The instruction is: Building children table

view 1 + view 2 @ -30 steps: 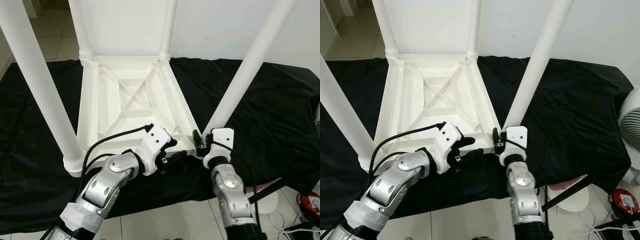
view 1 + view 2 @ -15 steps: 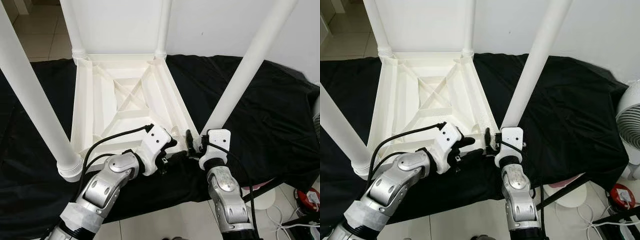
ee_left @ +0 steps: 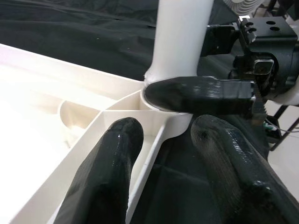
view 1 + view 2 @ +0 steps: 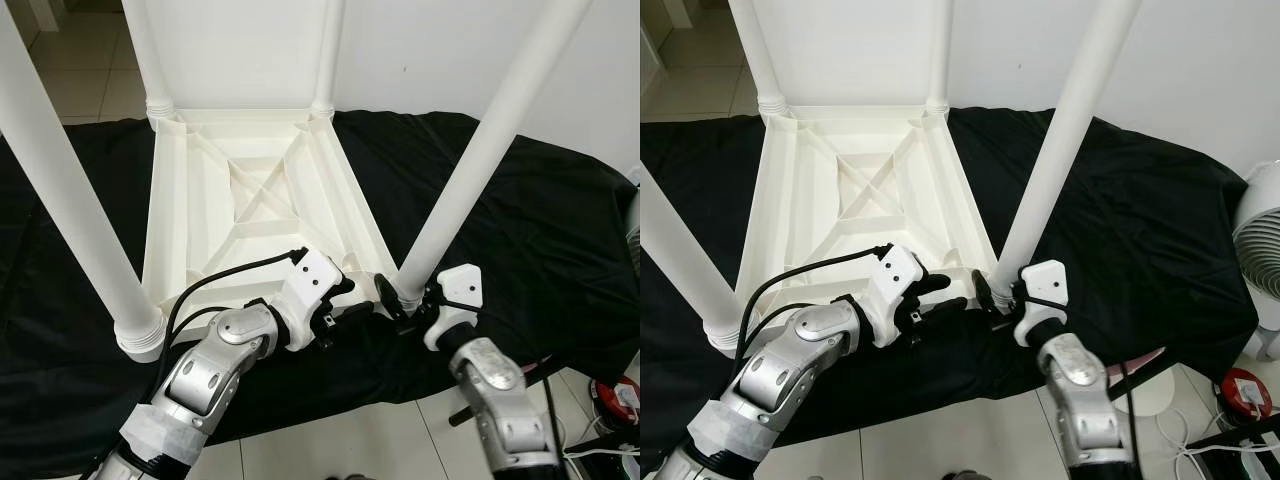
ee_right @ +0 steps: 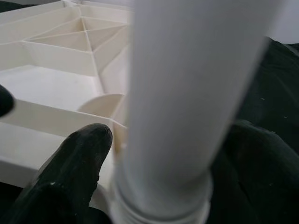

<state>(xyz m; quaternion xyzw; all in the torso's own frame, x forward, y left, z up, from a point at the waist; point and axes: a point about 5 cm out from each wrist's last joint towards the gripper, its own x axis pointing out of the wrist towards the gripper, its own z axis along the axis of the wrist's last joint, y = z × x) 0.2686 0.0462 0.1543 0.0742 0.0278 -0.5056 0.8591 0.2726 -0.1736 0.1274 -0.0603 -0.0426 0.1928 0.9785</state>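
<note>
Right gripper clamps the near-right leg at its base, roughly 5 o'clock; left gripper straddles the tabletop rim, fingers apart. Twist that leg squarely, frame pinned.

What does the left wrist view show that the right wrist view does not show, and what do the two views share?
Left wrist view alone: both fingers of the left gripper, open around the near edge of the upturned table, and one right gripper finger lying across the base of the leg. A fan stands at the far edge.

Right wrist view alone: the crossed ribs of the table's underside, and the right gripper with a finger on each side of the leg.

Both: a left gripper fingertip, the near right leg in its corner socket, the white table frame and the black cloth under it.
</note>
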